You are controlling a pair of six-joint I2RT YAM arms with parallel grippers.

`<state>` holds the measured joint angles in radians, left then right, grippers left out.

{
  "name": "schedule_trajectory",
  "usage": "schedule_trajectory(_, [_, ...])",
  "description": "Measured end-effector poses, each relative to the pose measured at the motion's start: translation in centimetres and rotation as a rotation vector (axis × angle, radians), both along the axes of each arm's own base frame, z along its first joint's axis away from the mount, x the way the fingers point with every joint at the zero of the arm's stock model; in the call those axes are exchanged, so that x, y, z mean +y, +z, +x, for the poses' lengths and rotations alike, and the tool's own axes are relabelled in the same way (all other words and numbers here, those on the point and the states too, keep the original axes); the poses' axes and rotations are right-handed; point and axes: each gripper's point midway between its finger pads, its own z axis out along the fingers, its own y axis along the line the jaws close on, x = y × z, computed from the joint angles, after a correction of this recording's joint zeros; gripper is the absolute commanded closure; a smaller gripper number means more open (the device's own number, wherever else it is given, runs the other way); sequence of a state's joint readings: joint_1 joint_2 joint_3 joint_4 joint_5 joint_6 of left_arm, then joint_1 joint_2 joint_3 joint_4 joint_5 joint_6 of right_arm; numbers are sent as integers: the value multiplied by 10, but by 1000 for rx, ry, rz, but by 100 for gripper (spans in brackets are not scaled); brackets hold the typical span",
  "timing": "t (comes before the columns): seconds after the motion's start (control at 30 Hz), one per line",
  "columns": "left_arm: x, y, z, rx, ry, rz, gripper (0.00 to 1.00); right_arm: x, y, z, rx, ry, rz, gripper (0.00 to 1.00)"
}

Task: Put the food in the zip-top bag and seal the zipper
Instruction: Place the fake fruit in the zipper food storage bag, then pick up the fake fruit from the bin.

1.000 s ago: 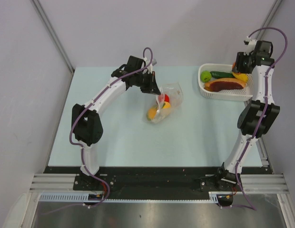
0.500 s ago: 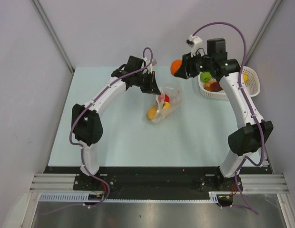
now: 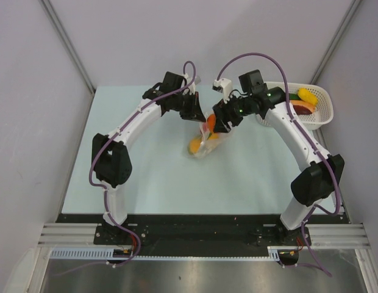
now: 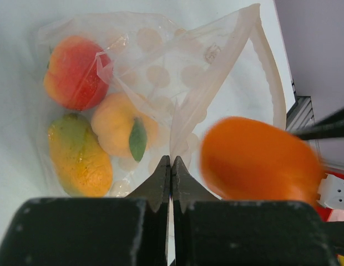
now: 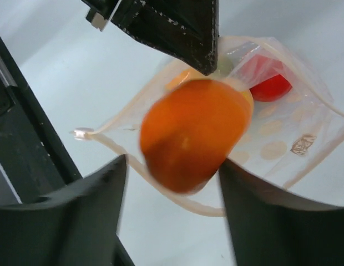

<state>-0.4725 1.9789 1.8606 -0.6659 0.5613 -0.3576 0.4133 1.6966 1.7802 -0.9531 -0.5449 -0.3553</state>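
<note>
The dotted clear zip-top bag (image 3: 208, 141) lies mid-table with its mouth facing right. My left gripper (image 4: 171, 163) is shut on the bag's upper mouth edge and holds it open; the zipper (image 4: 274, 83) curves around the opening. A red peach (image 4: 72, 72), a yellow fruit (image 4: 119, 130) and a mango (image 4: 77, 160) lie inside. My right gripper (image 5: 173, 166) is open at the mouth. A blurred orange fruit (image 5: 191, 133) hangs loose between its spread fingers, over the lower zipper rim (image 5: 133, 158). It also shows in the top view (image 3: 211, 124).
The white lattice basket (image 3: 324, 113) stands at the back right with a yellow piece (image 3: 306, 95), a red-brown piece (image 3: 302, 108) and a green piece (image 3: 292, 96). Both arms meet above the bag. Grey walls close in the table.
My right arm swung from the basket left to the bag's mouth, carrying the orange fruit. Its jaws now stand open around the fruit. The left gripper and bag stayed put.
</note>
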Motion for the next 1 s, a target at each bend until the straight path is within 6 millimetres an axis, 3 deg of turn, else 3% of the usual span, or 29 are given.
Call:
schedule_trajectory(0.1, [0,0,0,0,0,0,100,-7,-1,3,-1,-14,-9,0])
schedule_trajectory(0.27, [0,0,0,1,0,1,100,-35,19,36,-34,-107,36,0])
schedule_trajectory(0.37, [0,0,0,1,0,0,100,-71,40,74,-66,-230,102,0])
schedule_trajectory(0.5, [0,0,0,2,0,0,100,-152,50,131,-113,-467,157,0])
schedule_trajectory(0.6, [0,0,0,2,0,1,100,-221,38,167,-126,-658,166,0])
schedule_trajectory(0.67, [0,0,-1,3,0,1,100,-273,20,190,-128,-801,158,0])
schedule_trajectory(0.8, [1,-1,-2,9,0,5,100,-353,-23,215,-121,-1023,110,0])
schedule_trajectory(0.9, [1,-2,-3,13,-1,8,100,-391,-53,233,-137,-1120,56,1])
schedule_trajectory(1.0, [3,-3,-4,22,-1,13,100,-412,-79,251,-185,-1148,-16,2])
